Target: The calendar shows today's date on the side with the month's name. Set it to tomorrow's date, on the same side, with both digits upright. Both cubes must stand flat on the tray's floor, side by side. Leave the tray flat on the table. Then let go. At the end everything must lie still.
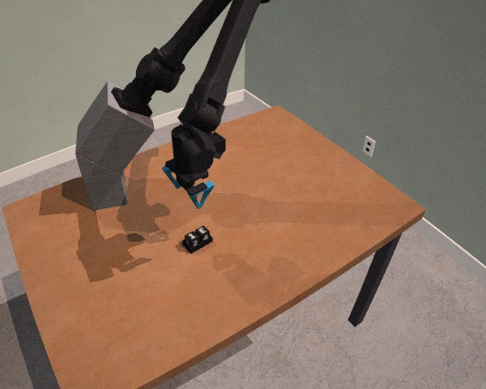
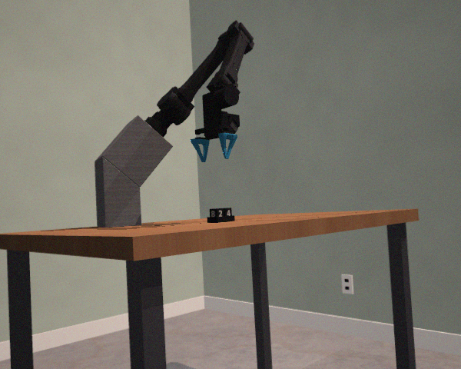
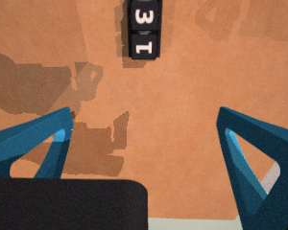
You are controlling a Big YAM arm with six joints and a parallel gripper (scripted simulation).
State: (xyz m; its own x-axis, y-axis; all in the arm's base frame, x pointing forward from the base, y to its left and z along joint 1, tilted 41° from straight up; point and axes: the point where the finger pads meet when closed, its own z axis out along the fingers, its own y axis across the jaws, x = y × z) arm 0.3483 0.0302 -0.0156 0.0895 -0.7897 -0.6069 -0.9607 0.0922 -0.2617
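The calendar is a small black tray (image 1: pixel 191 250) (image 2: pixel 221 219) holding two black cubes with white digits, side by side, near the middle of the table. In the top view the left cube (image 1: pixel 190 239) has 1 on top and the right cube (image 1: pixel 202 231) has 3 on top. In the exterior view the near side reads 2 (image 2: pixel 220 213) and 4 (image 2: pixel 227 213). In the wrist view the cube with 3 (image 3: pixel 144 16) and the cube with 1 (image 3: pixel 144 47) lie at the top edge. My gripper (image 1: pixel 187 193) (image 2: pixel 214 157) (image 3: pixel 144 115) is open and empty, hanging high above the table, back from the calendar toward the arm's base.
The grey angled pedestal (image 1: pixel 103 146) (image 2: pixel 119 174) of the arm stands at the table's back left. The brown table (image 1: pixel 318 188) (image 2: pixel 223 238) bears nothing else. Its edges are far from the calendar on all sides.
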